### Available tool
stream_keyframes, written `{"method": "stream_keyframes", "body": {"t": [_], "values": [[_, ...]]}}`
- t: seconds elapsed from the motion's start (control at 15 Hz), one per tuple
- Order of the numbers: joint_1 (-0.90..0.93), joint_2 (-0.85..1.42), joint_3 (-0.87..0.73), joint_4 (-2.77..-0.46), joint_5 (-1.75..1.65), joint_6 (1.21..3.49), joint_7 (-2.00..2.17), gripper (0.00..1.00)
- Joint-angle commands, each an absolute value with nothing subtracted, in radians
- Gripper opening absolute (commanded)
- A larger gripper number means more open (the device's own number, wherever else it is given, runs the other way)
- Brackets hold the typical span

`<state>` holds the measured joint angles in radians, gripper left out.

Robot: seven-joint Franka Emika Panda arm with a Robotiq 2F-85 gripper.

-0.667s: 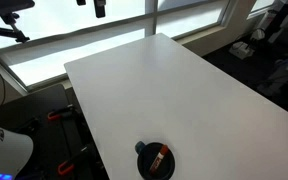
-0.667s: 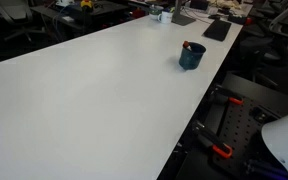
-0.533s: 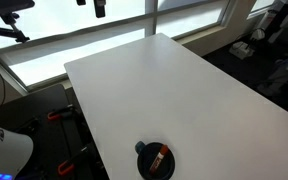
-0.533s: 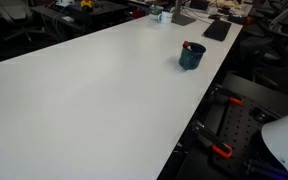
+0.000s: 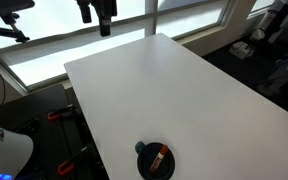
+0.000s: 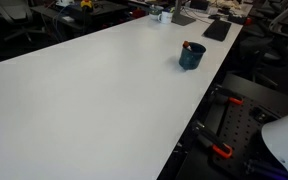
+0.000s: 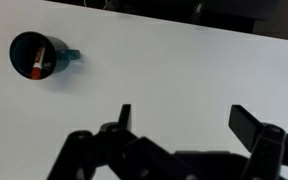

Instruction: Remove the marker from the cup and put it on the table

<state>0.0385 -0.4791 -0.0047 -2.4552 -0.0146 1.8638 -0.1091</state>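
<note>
Three feeds are on my screens. In an exterior view the white desk (image 5: 184, 90) runs away toward bright windows (image 5: 44, 50). The dark cup (image 5: 154, 160) sits close to the desk's near edge, at the bottom of the picture. The red-orange marker (image 5: 159, 158) lies slanted inside it. The robot's tool end (image 5: 96, 12) hangs at the very top of the picture, in front of the windows and well apart from the cup. From this angle I cannot tell how the jaws stand.

In an exterior view from the opposite end, the cup (image 6: 191, 57) stands upright near the desk's (image 6: 84, 100) far right edge. The marker's red tip (image 6: 186, 45) pokes just above the rim. A flat black object (image 6: 217, 30) that I cannot identify lies beyond the cup. Red-handled fittings (image 6: 221, 152) show on the dark frame below the desk edge.

In the wrist view I look straight down on the cup (image 7: 29, 45) at upper left. The marker (image 7: 35, 68) leans against its inner wall, and a small teal nub (image 7: 72, 56) juts from the rim. Along the bottom the jaws are wide apart, with only bare desk (image 7: 174, 70) between the fingers (image 7: 252, 122). They are well clear of the cup.
</note>
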Motion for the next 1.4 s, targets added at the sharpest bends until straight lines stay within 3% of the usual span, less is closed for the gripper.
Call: {"method": "stream_keyframes", "body": {"t": [0.0,0.53,1.33], "values": [[-0.004,-0.462,-0.019,-2.525,-0.054,1.925,-0.078,1.0],[-0.1,-0.419,-0.082,-2.663,-0.061,2.077,-0.011,1.0],[-0.126,-0.373,-0.085,-2.625,-0.162,2.124,-0.037,1.0]]}}
